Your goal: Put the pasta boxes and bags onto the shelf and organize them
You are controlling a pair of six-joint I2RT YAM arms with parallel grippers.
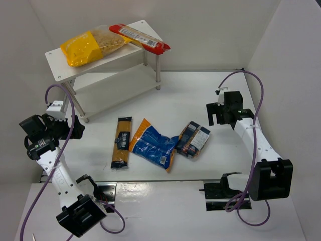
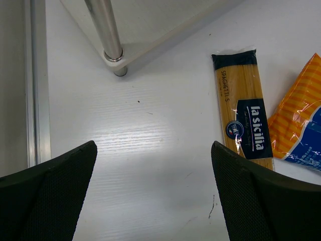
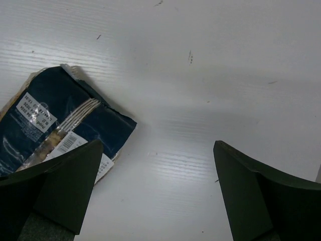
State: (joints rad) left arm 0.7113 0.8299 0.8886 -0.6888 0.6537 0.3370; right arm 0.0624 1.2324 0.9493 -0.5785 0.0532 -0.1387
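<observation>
Left fingers [image 1: 76, 128] spread wide, empty, by the bench's left edge. Shelf [image 1: 57, 63] at the far-left corner. Spaghetti pack [image 1: 121, 142] lies flat toward the near edge. I'd pinch it across its narrow width, mid-length, against drooping. Right fingers [image 1: 212, 114] parted, holding nothing.

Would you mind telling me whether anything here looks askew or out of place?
The long red pack lies diagonally on the shelf, its end jutting past the top board's right corner. The yellow clear bag beside it also sits aslant. The spaghetti pack, blue-and-orange bag and dark blue box lie unshelved on the table.
</observation>
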